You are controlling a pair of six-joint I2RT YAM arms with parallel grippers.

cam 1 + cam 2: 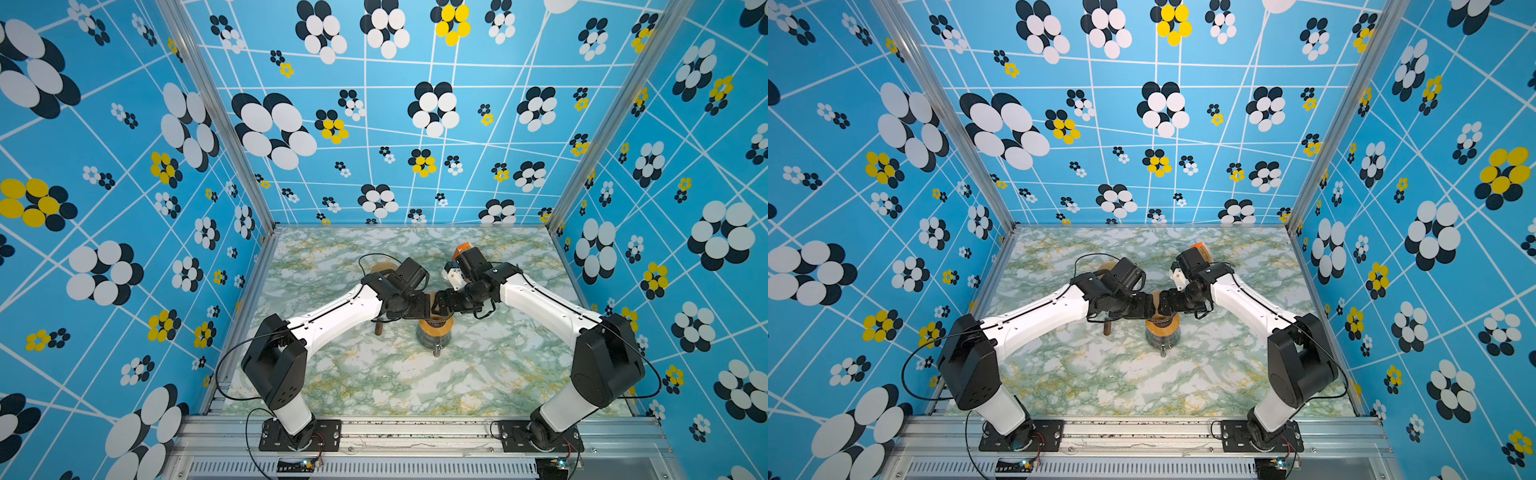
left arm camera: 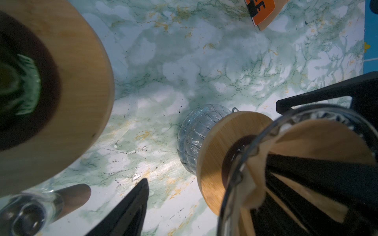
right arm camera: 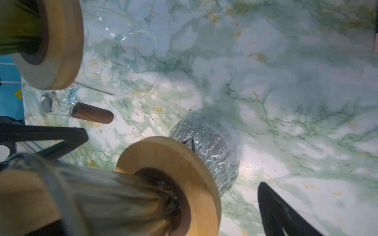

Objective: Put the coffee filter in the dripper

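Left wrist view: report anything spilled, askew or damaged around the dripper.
Small dark specks are scattered on the green-veined marble tabletop beside the ribbed clear glass carafe; possibly spilled grounds or scuffs, too small to tell. Nothing looks broken.

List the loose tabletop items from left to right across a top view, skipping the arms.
dark wooden handle → dripper on its glass carafe → orange-labelled pack
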